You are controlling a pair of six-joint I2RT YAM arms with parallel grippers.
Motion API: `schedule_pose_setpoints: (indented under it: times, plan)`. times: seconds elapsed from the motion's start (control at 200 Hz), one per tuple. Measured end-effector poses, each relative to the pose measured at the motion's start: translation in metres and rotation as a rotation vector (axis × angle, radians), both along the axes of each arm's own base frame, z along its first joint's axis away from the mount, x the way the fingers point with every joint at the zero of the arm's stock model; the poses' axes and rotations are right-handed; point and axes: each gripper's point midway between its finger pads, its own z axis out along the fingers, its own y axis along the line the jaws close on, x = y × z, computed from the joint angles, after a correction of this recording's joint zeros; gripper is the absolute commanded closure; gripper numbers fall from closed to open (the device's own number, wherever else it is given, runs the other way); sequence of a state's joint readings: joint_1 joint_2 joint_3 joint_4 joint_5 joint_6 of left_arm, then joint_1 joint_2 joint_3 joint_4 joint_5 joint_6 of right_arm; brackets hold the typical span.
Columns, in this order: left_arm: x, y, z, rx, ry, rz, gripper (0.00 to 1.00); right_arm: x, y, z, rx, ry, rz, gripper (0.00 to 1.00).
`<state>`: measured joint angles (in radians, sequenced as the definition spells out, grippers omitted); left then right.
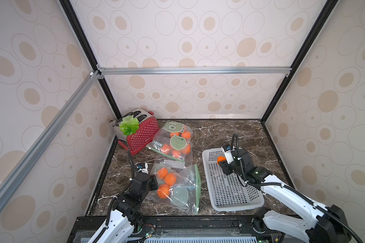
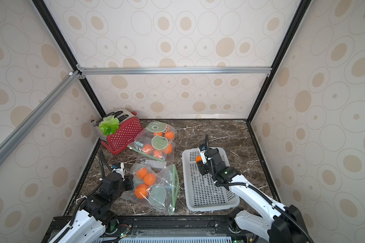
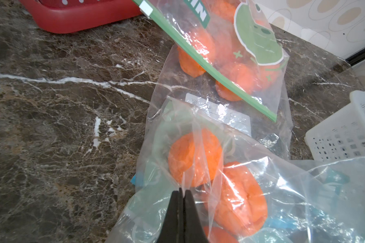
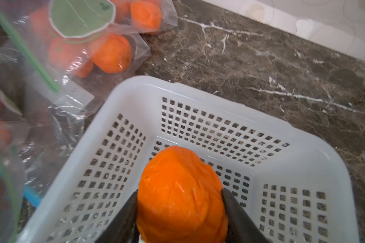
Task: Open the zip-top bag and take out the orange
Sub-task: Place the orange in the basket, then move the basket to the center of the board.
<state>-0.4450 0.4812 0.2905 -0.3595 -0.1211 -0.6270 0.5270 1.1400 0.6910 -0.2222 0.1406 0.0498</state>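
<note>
The near zip-top bag [image 1: 183, 189] [image 2: 160, 189] lies flat with three oranges inside, and its green zip edge [image 1: 197, 185] faces the basket. My left gripper [image 3: 182, 192] [image 1: 154, 185] is shut on a fold of this bag's clear film at the side away from the zip. My right gripper [image 4: 179, 194] [image 1: 222, 163] is shut on an orange [image 4: 177, 189] [image 1: 220, 159] [image 2: 198, 159]. It holds the orange just above the far end of the white perforated basket [image 4: 198, 92] [image 1: 232, 193].
A second zip-top bag [image 1: 174, 141] [image 3: 230, 52] with several oranges lies behind the near one, partly overlapping it. A red toaster [image 1: 143, 134] with a green lettuce leaf [image 1: 129, 125] stands in the back left corner. Patterned walls enclose the marble table.
</note>
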Motion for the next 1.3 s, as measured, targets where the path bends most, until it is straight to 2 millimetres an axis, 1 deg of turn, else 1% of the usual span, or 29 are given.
schedule_pose_setpoints:
  times: [0.075, 0.105, 0.11, 0.145, 0.18, 0.275, 0.325, 0.381, 0.461, 0.521, 0.566, 0.601, 0.651, 0.696, 0.721, 0.771, 0.831, 0.881, 0.906, 0.961, 0.996, 1.067, 1.117, 1.232, 1.297]
  plan:
    - [0.000, -0.001, 0.004, -0.006, -0.017, -0.007, 1.00, 0.006, -0.006, -0.026, -0.036, 0.075, -0.038, 0.57]
    - [0.000, -0.001, 0.005, -0.008, -0.020, -0.010, 1.00, 0.008, -0.007, -0.034, -0.046, 0.096, -0.047, 0.53]
    - [0.000, -0.001, 0.005, -0.008, -0.020, -0.010, 1.00, 0.008, -0.007, -0.034, -0.047, 0.099, -0.048, 0.51]
    - [0.000, -0.002, 0.005, -0.009, -0.021, -0.013, 1.00, 0.010, -0.007, -0.041, -0.054, 0.117, -0.055, 0.46]
    - [0.000, -0.002, 0.005, -0.008, -0.020, -0.016, 1.00, 0.013, -0.008, -0.046, -0.058, 0.130, -0.063, 0.42]
    - [0.000, -0.004, 0.005, -0.011, -0.020, -0.027, 1.00, 0.019, -0.005, -0.051, -0.057, 0.147, -0.067, 0.29]
    - [0.000, -0.005, 0.005, -0.012, -0.018, -0.030, 1.00, 0.022, -0.003, -0.051, -0.052, 0.150, -0.065, 0.25]
    - [0.000, -0.005, 0.004, -0.011, -0.016, -0.030, 1.00, 0.025, -0.001, -0.050, -0.053, 0.150, -0.066, 0.22]
    - [0.000, -0.005, 0.003, -0.010, -0.011, -0.031, 1.00, 0.026, 0.001, -0.045, -0.048, 0.149, -0.059, 0.22]
    - [0.000, -0.005, 0.003, -0.009, -0.010, -0.031, 1.00, 0.025, 0.003, -0.037, -0.037, 0.144, -0.047, 0.26]
    - [0.000, -0.005, 0.002, -0.008, -0.008, -0.031, 1.00, 0.022, 0.006, -0.028, -0.015, 0.133, -0.024, 0.31]
    - [0.000, -0.005, 0.002, -0.007, -0.005, -0.031, 1.00, 0.018, 0.010, -0.017, 0.014, 0.115, 0.005, 0.37]
    - [0.000, -0.005, 0.000, -0.005, 0.001, -0.031, 1.00, 0.010, 0.020, 0.006, 0.072, 0.062, 0.070, 0.43]
    - [0.000, -0.005, -0.002, -0.001, 0.008, -0.031, 1.00, 0.000, 0.034, 0.031, 0.150, 0.001, 0.141, 0.53]
    - [0.000, -0.005, -0.003, 0.002, 0.013, -0.030, 1.00, -0.008, 0.044, 0.043, 0.193, -0.027, 0.194, 0.56]
    - [0.000, -0.005, -0.005, 0.006, 0.022, -0.030, 1.00, -0.024, 0.064, 0.062, 0.271, -0.054, 0.294, 0.57]
    - [0.000, -0.005, -0.008, 0.011, 0.033, -0.030, 1.00, -0.044, 0.091, 0.073, 0.336, -0.054, 0.423, 0.57]
    - [0.000, -0.005, -0.009, 0.013, 0.039, -0.031, 1.00, -0.060, 0.111, 0.070, 0.349, -0.027, 0.519, 0.62]
    - [0.000, -0.005, -0.009, 0.013, 0.040, -0.031, 1.00, -0.069, 0.120, 0.065, 0.345, -0.004, 0.561, 0.66]
    - [0.000, -0.005, -0.009, 0.013, 0.040, -0.031, 1.00, -0.086, 0.138, 0.043, 0.312, 0.069, 0.645, 0.73]
    - [0.000, -0.005, -0.009, 0.013, 0.039, -0.031, 1.00, -0.095, 0.144, 0.028, 0.288, 0.123, 0.675, 0.79]
    - [0.000, -0.005, -0.008, 0.011, 0.036, -0.032, 1.00, -0.102, 0.144, 0.006, 0.244, 0.201, 0.690, 0.86]
    - [0.000, -0.005, -0.007, 0.009, 0.033, -0.032, 1.00, -0.104, 0.142, -0.001, 0.223, 0.221, 0.697, 0.89]
    - [0.000, -0.005, -0.005, 0.005, 0.025, -0.032, 1.00, -0.106, 0.140, 0.001, 0.196, 0.220, 0.712, 0.86]
    - [0.000, -0.005, -0.005, 0.005, 0.024, -0.032, 1.00, -0.103, 0.139, 0.005, 0.181, 0.205, 0.713, 0.87]
